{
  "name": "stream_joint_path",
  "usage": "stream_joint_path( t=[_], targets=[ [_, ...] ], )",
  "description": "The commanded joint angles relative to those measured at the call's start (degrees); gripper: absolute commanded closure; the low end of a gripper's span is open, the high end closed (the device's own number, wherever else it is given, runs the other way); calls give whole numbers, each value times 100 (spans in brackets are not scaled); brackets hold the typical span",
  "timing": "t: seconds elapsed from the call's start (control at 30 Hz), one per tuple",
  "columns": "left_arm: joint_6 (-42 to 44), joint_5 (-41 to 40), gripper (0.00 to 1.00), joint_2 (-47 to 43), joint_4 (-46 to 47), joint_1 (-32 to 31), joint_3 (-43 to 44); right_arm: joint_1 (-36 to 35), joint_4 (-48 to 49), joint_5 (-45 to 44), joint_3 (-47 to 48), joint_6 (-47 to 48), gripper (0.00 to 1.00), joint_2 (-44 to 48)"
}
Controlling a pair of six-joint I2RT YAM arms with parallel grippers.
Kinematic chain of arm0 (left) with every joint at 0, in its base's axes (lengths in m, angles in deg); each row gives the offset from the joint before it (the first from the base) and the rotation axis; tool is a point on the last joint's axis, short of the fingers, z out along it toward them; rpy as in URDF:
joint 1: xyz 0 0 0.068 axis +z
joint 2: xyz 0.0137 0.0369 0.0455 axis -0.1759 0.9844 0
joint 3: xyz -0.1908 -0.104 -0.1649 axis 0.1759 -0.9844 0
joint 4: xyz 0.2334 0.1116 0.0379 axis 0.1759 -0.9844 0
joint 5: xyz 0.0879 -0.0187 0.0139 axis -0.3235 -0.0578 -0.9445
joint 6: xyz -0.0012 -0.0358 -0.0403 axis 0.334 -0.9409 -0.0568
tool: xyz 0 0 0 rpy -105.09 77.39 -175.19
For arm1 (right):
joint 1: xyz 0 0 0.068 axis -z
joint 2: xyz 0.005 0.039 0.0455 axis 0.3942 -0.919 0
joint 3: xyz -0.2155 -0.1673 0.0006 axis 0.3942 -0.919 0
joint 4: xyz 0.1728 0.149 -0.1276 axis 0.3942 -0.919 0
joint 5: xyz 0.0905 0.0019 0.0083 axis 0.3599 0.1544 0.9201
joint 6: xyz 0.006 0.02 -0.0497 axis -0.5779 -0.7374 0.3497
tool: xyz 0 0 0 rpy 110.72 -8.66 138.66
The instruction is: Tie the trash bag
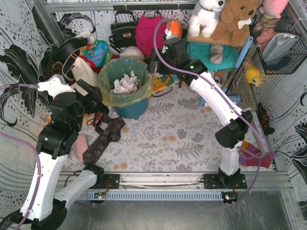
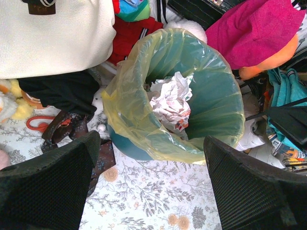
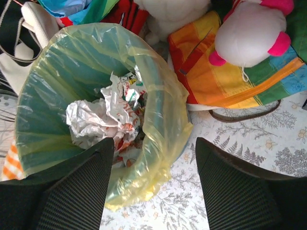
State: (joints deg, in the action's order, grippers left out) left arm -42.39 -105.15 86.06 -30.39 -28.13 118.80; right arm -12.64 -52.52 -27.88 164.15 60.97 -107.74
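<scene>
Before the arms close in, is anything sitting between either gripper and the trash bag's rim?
Nothing visible. The left gripper faces the trash bag across bare tablecloth; the right gripper hovers with the bag's folded rim showing between its open jaws.

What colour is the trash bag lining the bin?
Translucent yellow-green trash bag, clearest in the right wrist view.

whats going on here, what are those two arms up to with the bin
Two robot arms are getting set to tie the trash bag that lines the teal bin, with crumpled paper inside. Both hands are open and hold nothing. The right hand hovers at the bag's right side, the folded-over rim showing between its fingers. The left hand hovers at the left side, facing the bin. The bag is not yet gathered or tied.
</scene>
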Motion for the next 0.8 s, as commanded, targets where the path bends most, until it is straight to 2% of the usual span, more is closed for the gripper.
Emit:
stream_joint_path(
  t=[0.0, 0.1, 0.2, 0.6, 0.77],
  targets=[
    [-129, -150, 2, 144, -109, -17, 193, -305, -1189, -826, 1256, 230, 34, -718],
    [-158, -180, 2, 281, -247, -19, 210, -439, -1669, -1075, 2227, 347, 40, -1336],
    [-149, -119, 2, 358, -310, -19, 169, -479, -1826, -1093, 2693, 360, 46, -1706],
    [-435, -234, 2, 671, -638, -19, 186, -589, -1476, -1390, 2320, 414, 63, -1824],
    [-582, -293, 2, 729, -718, -15, 154, -598, -1460, -1392, 2365, 393, 67, -2026]
  ],
)
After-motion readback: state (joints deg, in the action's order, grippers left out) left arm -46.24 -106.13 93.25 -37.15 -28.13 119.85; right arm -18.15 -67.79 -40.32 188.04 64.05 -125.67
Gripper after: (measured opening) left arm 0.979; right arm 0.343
